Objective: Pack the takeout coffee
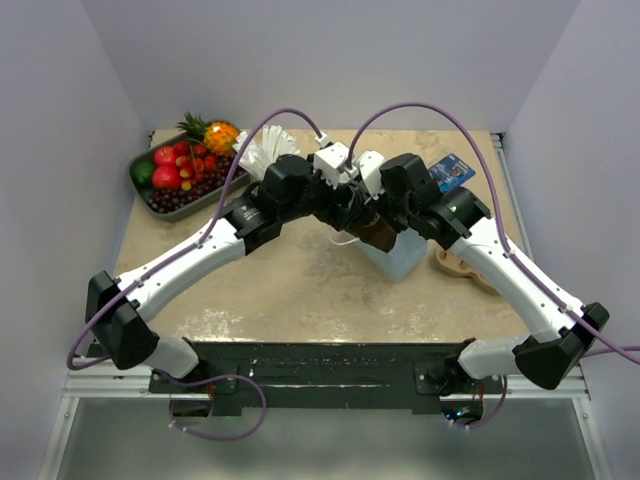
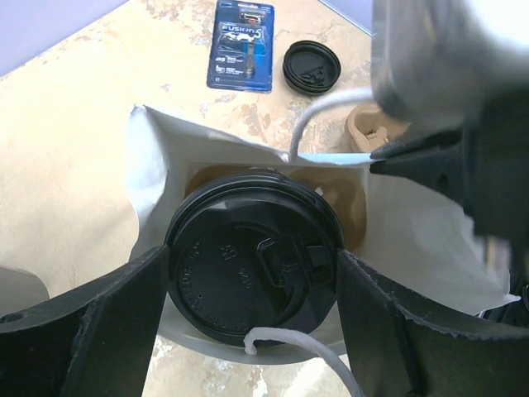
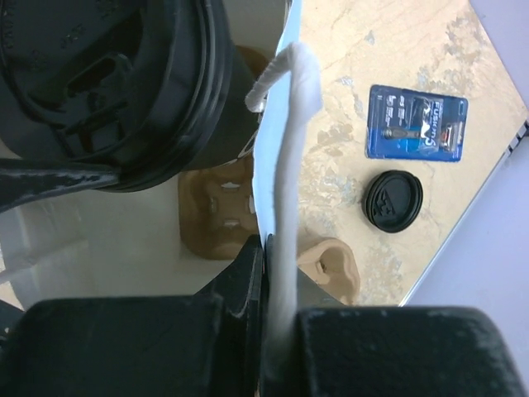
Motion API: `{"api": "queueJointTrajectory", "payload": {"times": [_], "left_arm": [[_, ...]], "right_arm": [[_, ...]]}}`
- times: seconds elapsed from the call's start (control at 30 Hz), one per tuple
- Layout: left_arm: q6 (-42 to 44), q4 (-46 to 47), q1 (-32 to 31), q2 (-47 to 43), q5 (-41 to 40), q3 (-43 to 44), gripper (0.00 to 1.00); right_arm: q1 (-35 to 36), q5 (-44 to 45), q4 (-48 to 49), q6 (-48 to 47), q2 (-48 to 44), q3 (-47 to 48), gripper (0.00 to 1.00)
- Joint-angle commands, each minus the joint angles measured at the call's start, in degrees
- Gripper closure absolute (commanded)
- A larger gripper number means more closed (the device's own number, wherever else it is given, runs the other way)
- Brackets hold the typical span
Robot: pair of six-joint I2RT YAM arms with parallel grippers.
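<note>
Left claw (image 2: 252, 289) spread wide, gripping the coffee (image 2: 248, 260) by its rim over the white bag (image 2: 157, 165); right claw (image 3: 269, 248) clamped tight on the bag's edge. Razor pack (image 2: 241, 45) and loose lid (image 2: 312, 66) up top.

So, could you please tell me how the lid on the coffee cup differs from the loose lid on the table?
The fitted lid caps the coffee cup, held in the left gripper at the white bag's mouth. The loose lid lies on the table, on no cup, untouched, beside a blue razor pack. Both are round, black plastic.
</note>
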Motion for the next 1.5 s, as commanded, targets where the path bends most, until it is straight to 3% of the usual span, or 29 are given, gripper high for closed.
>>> {"api": "queueJointTrajectory", "payload": {"times": [0.0,0.27,0.53,0.87,1.07,1.33,1.47], "left_arm": [[2.3,-2.0,-1.6,-3.0,1.4,-5.3,1.0],[6.1,8.2,-1.7,-12.2,4.1,-12.6,1.0],[27.3,13.0,-1.6,-13.2,4.7,-13.4,1.0],[40.8,1.6,-2.8,-6.7,4.5,-3.1,1.0],[53.4,-6.0,-2.9,-6.4,11.0,-0.4,1.0],[64.9,-9.9,-6.4,-11.4,9.9,-5.4,1.0],[68.3,-12.6,-6.7,-11.6,11.8,-2.6,1.0]], "right_arm": [[0.6,-2.2,10.4,1.7,-2.0,5.0,1.0],[0.4,-7.7,7.6,1.8,1.4,12.0,1.0],[0.6,-13.6,5.2,0.6,2.1,12.5,1.0],[0.6,-15.3,5.9,-0.7,0.8,10.7,1.0],[0.9,-18.2,5.4,-1.4,-1.3,8.4,1.0],[0.9,-17.7,6.1,-2.2,-2.6,6.3,1.0],[0.9,-20.2,5.3,-3.5,-2.6,6.2,1.0]]}}
